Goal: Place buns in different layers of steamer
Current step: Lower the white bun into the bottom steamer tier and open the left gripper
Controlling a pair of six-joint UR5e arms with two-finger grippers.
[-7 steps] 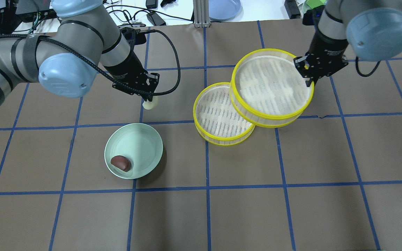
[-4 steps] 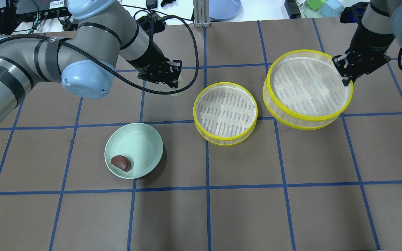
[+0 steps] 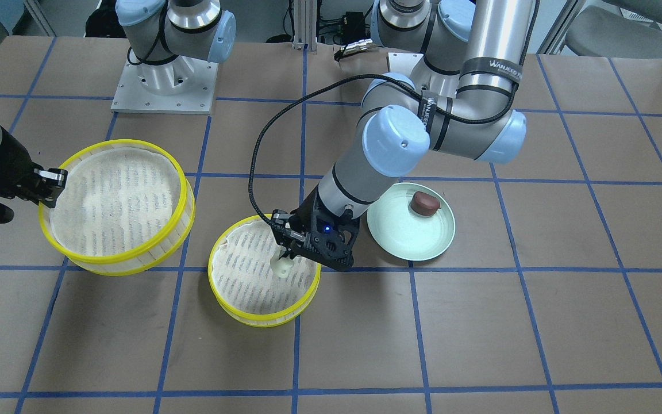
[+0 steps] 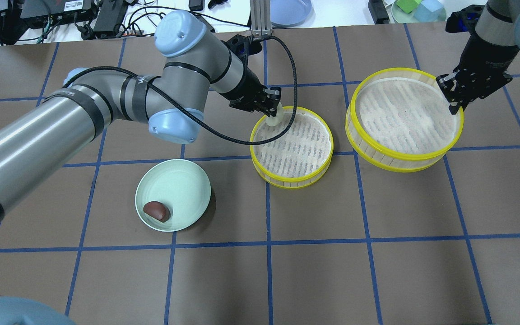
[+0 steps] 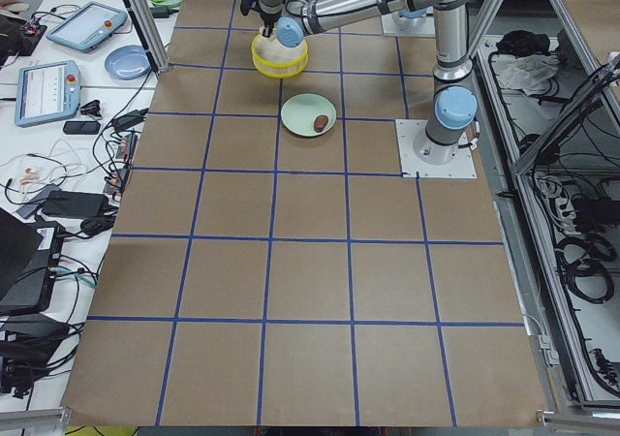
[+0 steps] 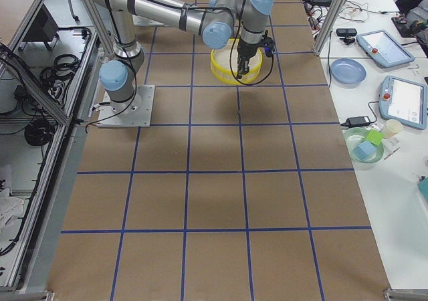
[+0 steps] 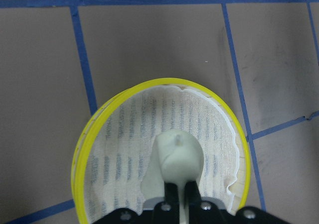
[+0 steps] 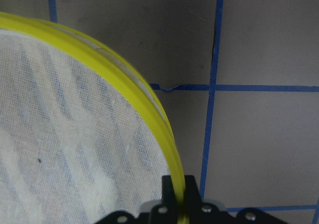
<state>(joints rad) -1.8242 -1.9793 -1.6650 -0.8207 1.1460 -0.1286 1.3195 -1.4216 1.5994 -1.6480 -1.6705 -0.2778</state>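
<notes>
My left gripper [image 4: 272,111] is shut on the cream-white bun [image 4: 274,119] and holds it over the far-left part of one steamer layer [image 4: 296,149]. This layer stands on the table and is otherwise bare. The wrist view shows the bun [image 7: 177,157] above its mesh floor [image 7: 119,149], and the front view shows the bun [image 3: 281,266] there too. My right gripper [image 4: 455,107] is shut on the yellow rim [image 8: 124,79] of the second layer [image 4: 400,113], which is apart to the right and slightly tilted. The reddish-brown bun [image 4: 156,211] lies on a pale green plate [image 4: 176,185].
Blue tape lines grid the brown table. Beyond the far edge are a blue plate [image 4: 289,11], an aluminium post [image 4: 257,18], cables, and a dish with coloured blocks [image 4: 415,9]. The left arm's black cable [image 4: 287,58] loops over the nearer layer.
My left gripper has carried the cream-white bun right, from above the bare table to above the nearer layer. My right gripper has moved the second layer right, off the first.
</notes>
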